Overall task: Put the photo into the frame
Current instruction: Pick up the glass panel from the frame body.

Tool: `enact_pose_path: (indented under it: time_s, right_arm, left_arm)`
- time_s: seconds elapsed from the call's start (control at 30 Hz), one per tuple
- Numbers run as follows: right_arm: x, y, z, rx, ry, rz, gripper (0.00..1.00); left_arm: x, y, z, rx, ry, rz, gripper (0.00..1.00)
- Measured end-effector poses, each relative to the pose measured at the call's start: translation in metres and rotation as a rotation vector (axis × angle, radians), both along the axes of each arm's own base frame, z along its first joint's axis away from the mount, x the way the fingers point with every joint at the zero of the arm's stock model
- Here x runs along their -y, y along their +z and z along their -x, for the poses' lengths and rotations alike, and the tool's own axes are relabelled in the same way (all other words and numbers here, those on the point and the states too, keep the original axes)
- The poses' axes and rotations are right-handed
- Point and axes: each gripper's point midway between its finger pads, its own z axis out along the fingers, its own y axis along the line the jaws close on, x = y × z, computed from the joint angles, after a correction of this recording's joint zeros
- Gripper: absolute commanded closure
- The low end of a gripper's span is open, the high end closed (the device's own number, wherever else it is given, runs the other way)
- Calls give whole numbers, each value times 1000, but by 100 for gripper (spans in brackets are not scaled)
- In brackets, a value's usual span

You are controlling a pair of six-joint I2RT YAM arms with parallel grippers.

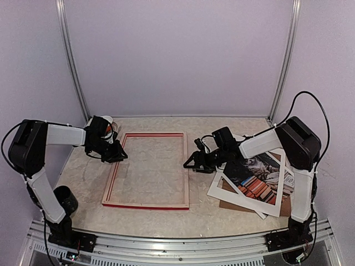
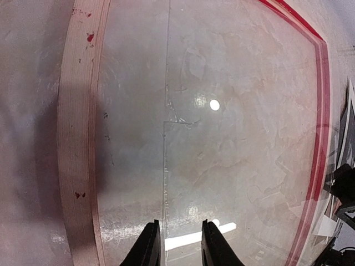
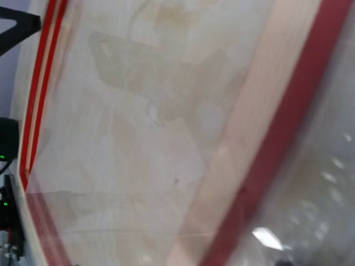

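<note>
The top view is bright and even, with soft light from above and faint shadows. In the left wrist view, small white shiny spots glow inside the frame (image 2: 77,138), and a dark shadow lies across its wooden side. The right wrist view is blurry and smeared.

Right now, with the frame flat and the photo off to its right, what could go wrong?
1. The photo lies skewed on a brown board, partly under the right arm; lifting its flat edge may crease it or drag the board.
2. The right pincer sits close to the frame, at its right rail; a bump could shift the frame.
</note>
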Motion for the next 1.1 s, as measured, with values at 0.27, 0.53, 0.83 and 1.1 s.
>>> enact_pose_path:
  time_s: [0.27,0.53,0.83,1.1]
  right_arm:
    - [12,-9,12,-86,-11,-73,64]
    - [14,-3,16,-142,-10,-173,86]
    - [11,-6,18,-187,3,-215,100]
    - [8,0,18,-197,11,-254,100]
  left_arm:
    - [0,-1,1,-2,0,-1,73]
    - [0,-2,1,0,2,0,73]
    - [-5,3,-2,22,19,-20,73]
    - [-14,20,-8,80,56,-39,70]
